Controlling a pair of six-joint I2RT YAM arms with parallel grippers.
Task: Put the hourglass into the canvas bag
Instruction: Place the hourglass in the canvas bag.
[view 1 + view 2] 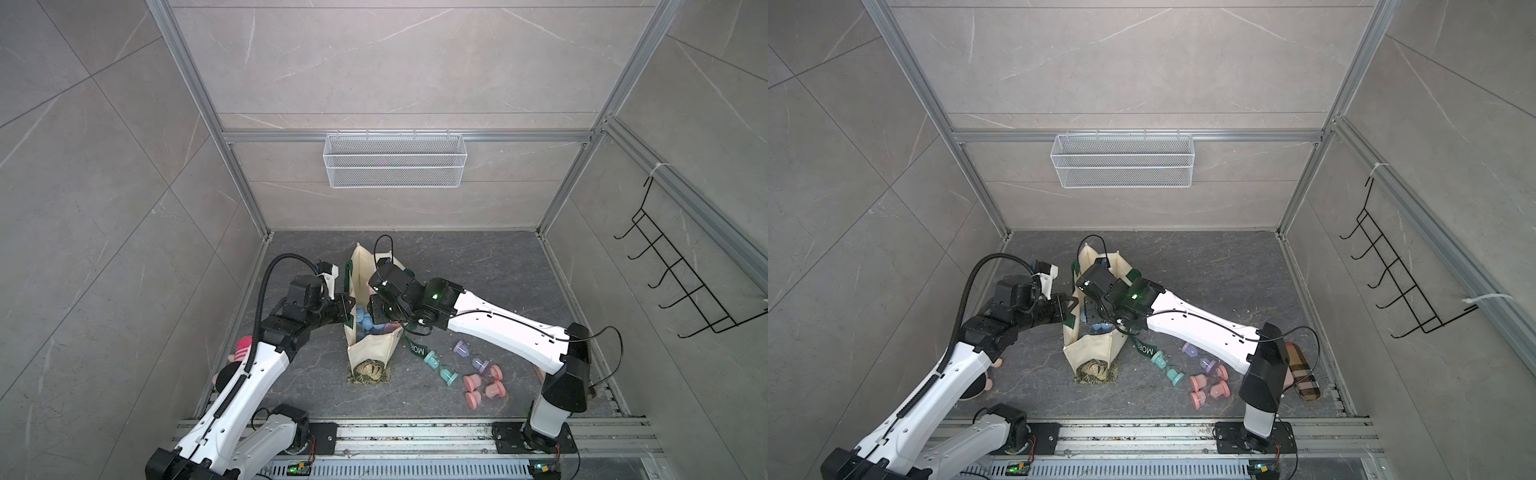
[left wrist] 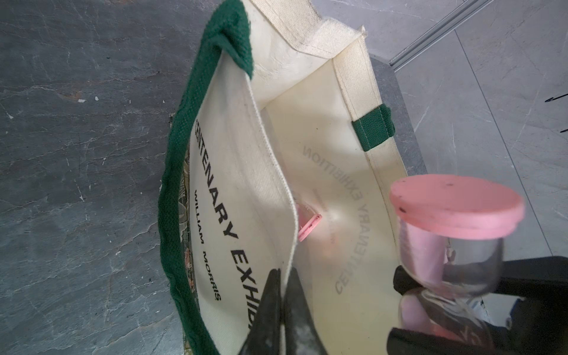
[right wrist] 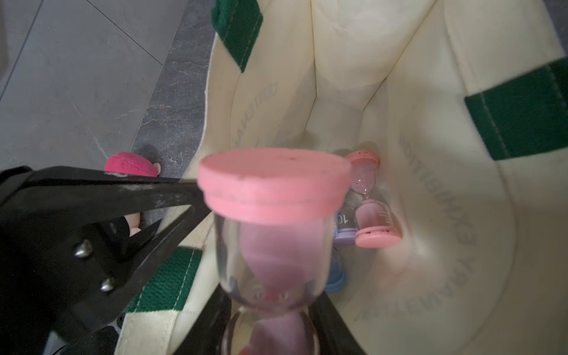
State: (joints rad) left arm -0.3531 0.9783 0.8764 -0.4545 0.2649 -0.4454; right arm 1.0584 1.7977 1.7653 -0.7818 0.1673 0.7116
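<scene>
Visibly gripped hourglass [image 3: 273,196] (wrist views only).

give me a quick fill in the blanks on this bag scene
1. The right gripper holds a ___ hourglass.
2. The left gripper pinches the wall of the ___.
3. The bag has ___ straps.

Missing words: pink; bag; green
</scene>
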